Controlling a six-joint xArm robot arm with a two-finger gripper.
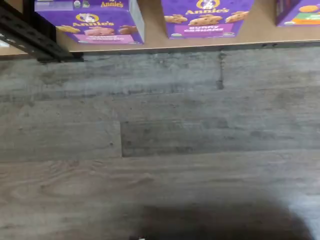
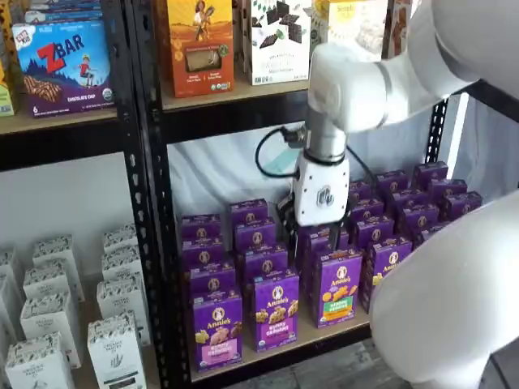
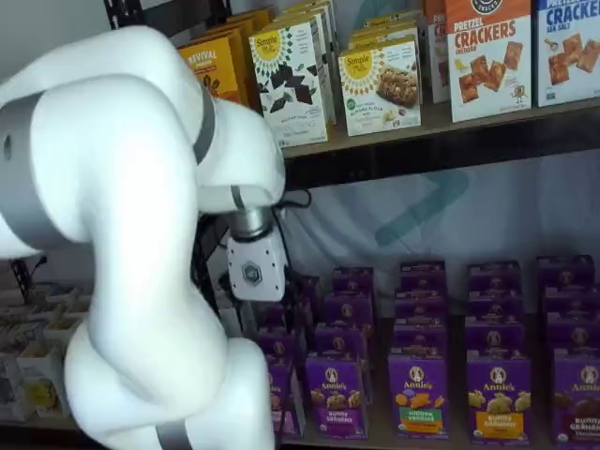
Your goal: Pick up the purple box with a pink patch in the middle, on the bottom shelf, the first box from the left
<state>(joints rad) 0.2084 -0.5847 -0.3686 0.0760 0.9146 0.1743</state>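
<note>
Wrist view: grey plank floor (image 1: 165, 140) fills most of the picture, with the front edge of the bottom shelf (image 1: 200, 44) and three purple box fronts beyond it. The purple box (image 1: 95, 22) with the pink patch stands beside the black upright (image 1: 27, 32) of the rack; its neighbours are the tan-patch box (image 1: 206, 19) and, partly cut off, the green-and-orange box (image 1: 299, 11). In a shelf view the same purple box (image 2: 216, 330) stands upright at the front of its row, long axis vertical, face toward the room, with the bottom shelf (image 2: 324, 335) board showing bare in front of its neighbours. The gripper (image 2: 312, 237) hangs from the white wrist in front of the shelf, over the floor and higher than the box tops. From the gripper the target lies at about 7 o'clock in that view: down, toward the upright (image 2: 154, 267), and in toward the shelf to the front row. Fingers: black, seen against the dark purple boxes, no clear gap readable, so I cannot tell whether they are spread or pressed together; nothing is visibly pinched. In the other shelf view the gripper's body (image 3: 255, 267) shows, fingers lost against the boxes behind, and the arm's lower link covers the spot where the target would stand, so no check there. Judgement: the coming move is a sideways shift toward the upright, then a drop to the front box, with the upright close on one side and the tan-patch box (image 2: 277, 309) just beside on the other.
</note>
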